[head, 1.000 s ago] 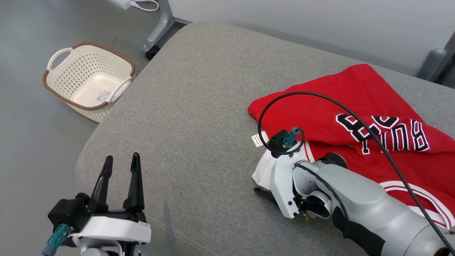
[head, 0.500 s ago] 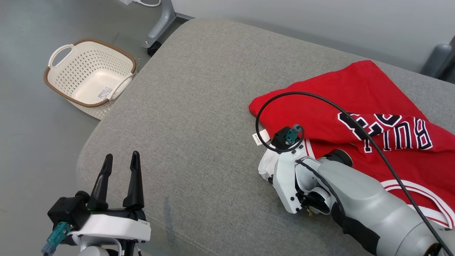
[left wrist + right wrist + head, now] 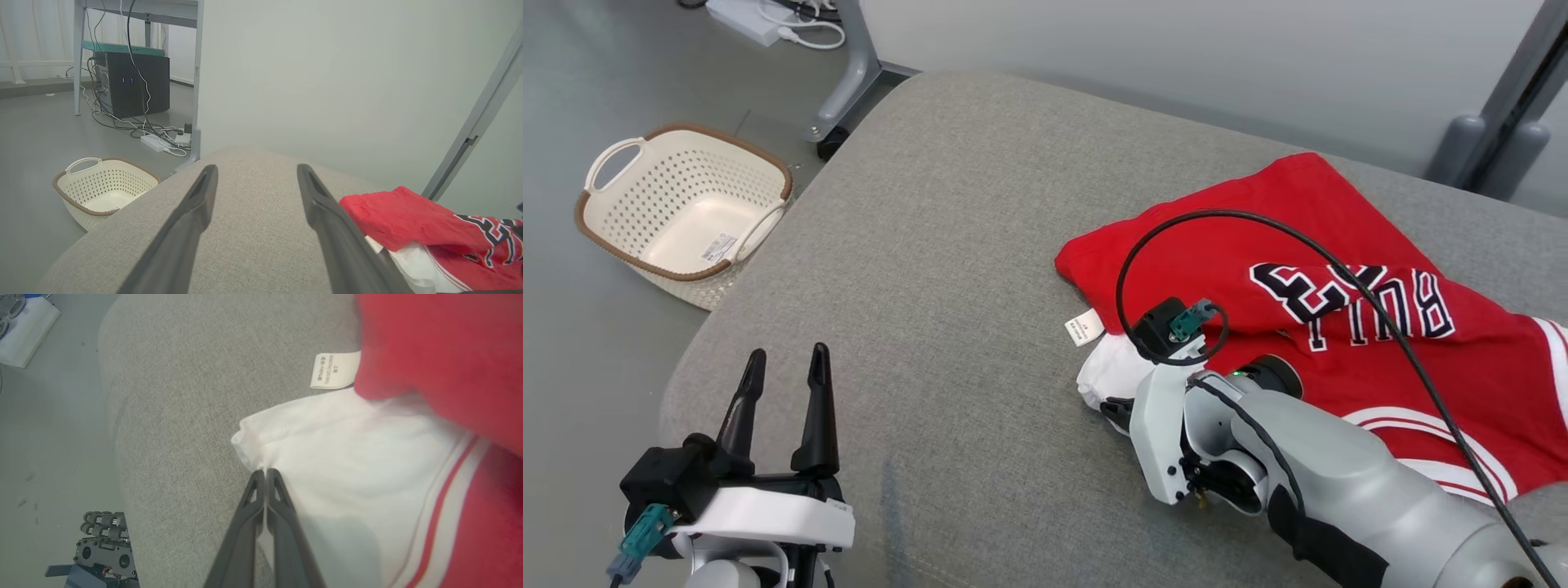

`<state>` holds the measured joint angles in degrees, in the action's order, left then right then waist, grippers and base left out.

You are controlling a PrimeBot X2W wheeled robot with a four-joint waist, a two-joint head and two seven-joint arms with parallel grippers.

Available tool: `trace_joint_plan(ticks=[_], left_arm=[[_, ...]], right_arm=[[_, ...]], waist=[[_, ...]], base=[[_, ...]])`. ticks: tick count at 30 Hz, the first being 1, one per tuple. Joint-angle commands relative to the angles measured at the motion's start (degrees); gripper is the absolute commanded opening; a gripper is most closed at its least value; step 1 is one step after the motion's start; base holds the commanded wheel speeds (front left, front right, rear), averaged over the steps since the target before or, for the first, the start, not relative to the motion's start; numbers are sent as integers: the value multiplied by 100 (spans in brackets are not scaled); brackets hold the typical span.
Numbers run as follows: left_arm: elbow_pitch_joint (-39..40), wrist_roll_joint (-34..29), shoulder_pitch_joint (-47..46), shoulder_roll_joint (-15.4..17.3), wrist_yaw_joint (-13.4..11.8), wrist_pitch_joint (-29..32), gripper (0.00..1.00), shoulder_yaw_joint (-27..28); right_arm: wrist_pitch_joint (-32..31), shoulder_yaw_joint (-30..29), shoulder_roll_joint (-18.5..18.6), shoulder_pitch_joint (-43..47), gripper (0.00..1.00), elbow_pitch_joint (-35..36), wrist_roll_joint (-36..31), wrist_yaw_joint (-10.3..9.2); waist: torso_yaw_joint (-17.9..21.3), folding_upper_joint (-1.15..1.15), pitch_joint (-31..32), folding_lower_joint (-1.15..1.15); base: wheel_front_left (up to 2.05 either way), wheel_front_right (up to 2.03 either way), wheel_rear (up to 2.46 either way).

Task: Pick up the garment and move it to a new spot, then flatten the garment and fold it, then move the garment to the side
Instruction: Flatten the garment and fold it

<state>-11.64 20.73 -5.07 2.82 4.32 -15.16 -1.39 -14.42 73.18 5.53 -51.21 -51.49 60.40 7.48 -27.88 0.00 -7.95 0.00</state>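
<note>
- Now the red garment (image 3: 1339, 245) lies rumpled on the right half of the grey upholstered surface (image 3: 947, 245). Its black-and-white lettering faces up, and white stripes run along its near edge.
- At the garment's left corner a white inner layer (image 3: 347, 457) pokes out from under the red fold. A small white care label (image 3: 333, 370) lies on the upholstery just beside it.
- The right gripper (image 3: 266, 471) is down at that white corner. Its two dark fingers are pressed together, with the cloth puckered and pinched at their tips.
- The pale right forearm (image 3: 1323, 457) reaches in from the lower right, across the garment's striped edge, and a black cable (image 3: 1258, 216) arches above it over the red cloth.
- The left gripper (image 3: 786, 359) hovers over the near left edge of the surface, well apart from the garment, with its fingers spread wide.
- Off to the left, a cream perforated basket (image 3: 678, 204) with a brown rim stands on the grey floor (image 3: 588, 367), near the rounded corner of the surface.
</note>
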Motion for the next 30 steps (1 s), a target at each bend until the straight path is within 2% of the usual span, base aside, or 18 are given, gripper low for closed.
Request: trace_joint_plan(ticks=[1,12,21,30], left_arm=[[-4,-78,-20,16,38,-7,100,67],[-49,-355,-6,64,190,-6,100,273],[-97,-405,2,99,217,-7,100,285],[-179,-382,-2,162,184,-6,100,391]], right_arm=[[134,20,100,140,0,142,113,3],[1037,23,730,544,0,1502,491,3],[1707,19,1803,1311,0,2894,741,3],[1614,-6,2991,1861,0,3930,648,3]], waist=[[151,0,123,0],[1014,0,344,0],[1611,0,429,0],[2273,0,416,0]], base=[[0,0,0],[0,0,0],[0,0,0],[0,0,0]])
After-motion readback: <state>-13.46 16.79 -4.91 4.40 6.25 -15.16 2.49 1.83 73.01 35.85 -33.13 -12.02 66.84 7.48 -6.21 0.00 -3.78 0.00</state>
